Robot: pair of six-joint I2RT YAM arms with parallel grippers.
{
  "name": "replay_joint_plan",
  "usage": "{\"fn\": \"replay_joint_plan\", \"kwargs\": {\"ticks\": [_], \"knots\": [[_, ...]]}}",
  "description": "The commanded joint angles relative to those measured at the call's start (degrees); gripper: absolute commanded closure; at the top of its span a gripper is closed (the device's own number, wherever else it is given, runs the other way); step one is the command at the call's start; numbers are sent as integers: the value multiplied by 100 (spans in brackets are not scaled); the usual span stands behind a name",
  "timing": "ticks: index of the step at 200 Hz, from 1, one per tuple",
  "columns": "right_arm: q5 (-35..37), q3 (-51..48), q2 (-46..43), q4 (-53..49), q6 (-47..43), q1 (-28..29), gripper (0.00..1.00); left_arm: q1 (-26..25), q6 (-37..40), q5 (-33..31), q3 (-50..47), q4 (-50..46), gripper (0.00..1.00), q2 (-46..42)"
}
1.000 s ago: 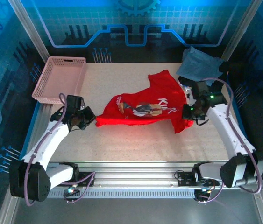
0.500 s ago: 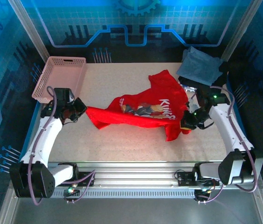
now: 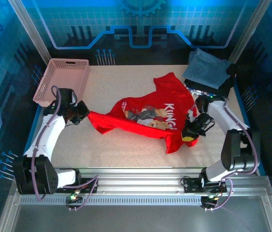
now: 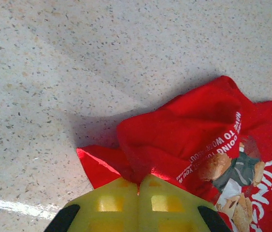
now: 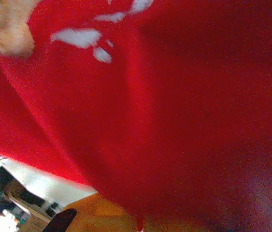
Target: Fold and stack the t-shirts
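Left pincer, raised well above the tabletop, is pressed together on the left tip of the red t-shirt, which lies crumpled mid-tabletop. Right pincer sits at its right hem; cloth hides whether it pinches. Soft, light, floppy: corners should hold best.

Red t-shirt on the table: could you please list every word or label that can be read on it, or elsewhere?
"KUNG": large white letters on the bright red cloth t-shirt; nothing readable follows them.
Small white line beside its cartoon bear print, left wrist view: too blurred to read surely.
Nothing else bears readable text.
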Motion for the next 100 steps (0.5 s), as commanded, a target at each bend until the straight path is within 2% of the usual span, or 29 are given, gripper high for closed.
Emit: {"fn": "replay_joint_plan", "kwargs": {"ticks": [1,23,36,68,86,100], "knots": [[754,-69,-112,-232,236,-19,88,97,258,-213,-114,57,100,55],[1776,139,-515,-414,467,-331,85,165,331,-307,-147,-34,100,-10],[1973,200,-694,-395,516,-519,83,192,336,-312,-188,-28,100,-48],[1237,84,-691,3,662,-532,83,193,240,-150,-264,91,100,16],[394,-149,-758,295,685,-209,66,193,206,-18,-302,180,100,28],[339,-330,-820,373,743,164,59,193,168,38,-349,233,100,11]]}}
